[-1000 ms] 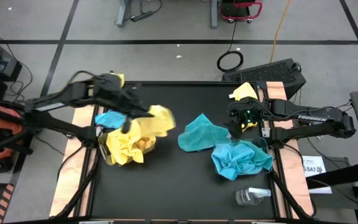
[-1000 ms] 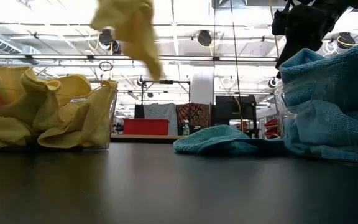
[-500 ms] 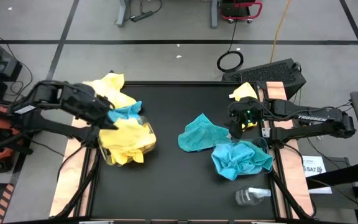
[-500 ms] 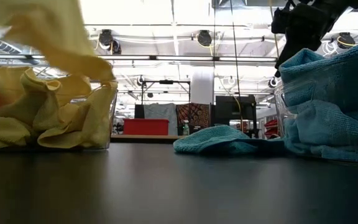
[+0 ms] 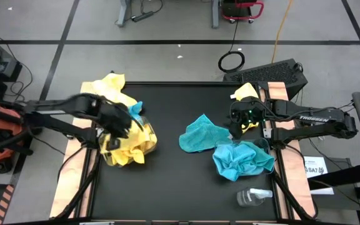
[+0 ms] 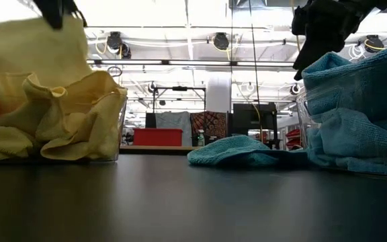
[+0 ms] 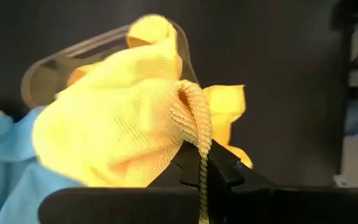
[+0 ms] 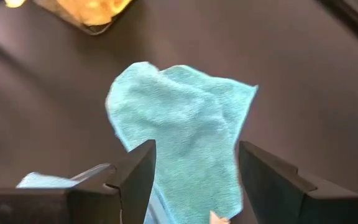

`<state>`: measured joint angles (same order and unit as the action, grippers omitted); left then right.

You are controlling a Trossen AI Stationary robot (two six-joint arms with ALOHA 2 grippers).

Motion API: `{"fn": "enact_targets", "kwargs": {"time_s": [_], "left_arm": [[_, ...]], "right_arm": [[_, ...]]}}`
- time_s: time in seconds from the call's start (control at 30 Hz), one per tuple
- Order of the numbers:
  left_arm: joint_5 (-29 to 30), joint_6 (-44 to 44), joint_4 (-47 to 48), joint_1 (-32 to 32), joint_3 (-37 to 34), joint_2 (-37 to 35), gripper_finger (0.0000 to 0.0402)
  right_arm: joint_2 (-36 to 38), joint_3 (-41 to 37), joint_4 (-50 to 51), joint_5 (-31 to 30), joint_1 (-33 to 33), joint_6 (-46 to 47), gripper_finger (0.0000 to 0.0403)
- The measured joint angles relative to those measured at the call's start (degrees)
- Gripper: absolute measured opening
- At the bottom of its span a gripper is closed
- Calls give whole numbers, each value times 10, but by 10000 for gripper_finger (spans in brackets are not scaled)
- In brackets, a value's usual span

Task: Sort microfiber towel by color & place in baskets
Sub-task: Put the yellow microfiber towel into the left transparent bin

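Starting nearest the table's front edge in the high view, a clear plastic bottle (image 5: pixel 253 197) lies at about five o'clock, idle and no part of the sort. Just beyond it the right-hand basket (image 5: pixel 243 160) brims with turquoise towels, while at nine o'clock the left-hand basket (image 5: pixel 127 141) is heaped with yellow ones, so the colours are evidently being kept apart, one per bin. Over that yellow heap hangs the left gripper (image 5: pixel 119 120), its fingers pressed together on a yellow towel (image 7: pixel 123 127), pinching a fold so the cloth drapes down onto the pile; half a second ago the arm was farther out toward nine o'clock with the towel above the basket's far side, and a second ago it carried the cloth high toward the centre. Near the middle, at about two o'clock, one loose turquoise towel (image 5: pixel 200 134) lies flat on the black table (image 5: pixel 174 187). The right gripper (image 5: pixel 236 125) hovers beside it with its fingers spread and nothing between them, apparently waiting to take it; that arm has not shifted. Farthest away, a yellow-and-blue pile (image 5: pixel 114 94) sits at eleven o'clock, and another yellow towel (image 5: pixel 245 92) rests at one o'clock.
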<state>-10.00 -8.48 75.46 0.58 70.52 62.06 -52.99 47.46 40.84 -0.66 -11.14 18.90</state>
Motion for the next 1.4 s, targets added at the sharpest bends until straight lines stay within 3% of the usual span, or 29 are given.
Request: {"fn": "enact_targets", "kwargs": {"time_s": [0.3, 0.6, 1.03, 1.2, 1.4], "left_arm": [[10, 20, -170, 7, -137, 78, 6], [15, 19, -230, 7, -231, 133, 8], [12, 13, -301, 6, -303, 134, 16], [1, 13, -297, 6, -291, 134, 63], [-26, -11, -293, 6, -260, 135, 160]], "right_arm": [[0, 0, 10, 26, 0, 12, 219], [0, 0, 1, 24, 0, 14, 219], [0, 0, -33, 22, 0, 7, 219], [0, 0, -33, 22, 0, -5, 219], [-4, 0, -32, 24, 0, -23, 219]]}}
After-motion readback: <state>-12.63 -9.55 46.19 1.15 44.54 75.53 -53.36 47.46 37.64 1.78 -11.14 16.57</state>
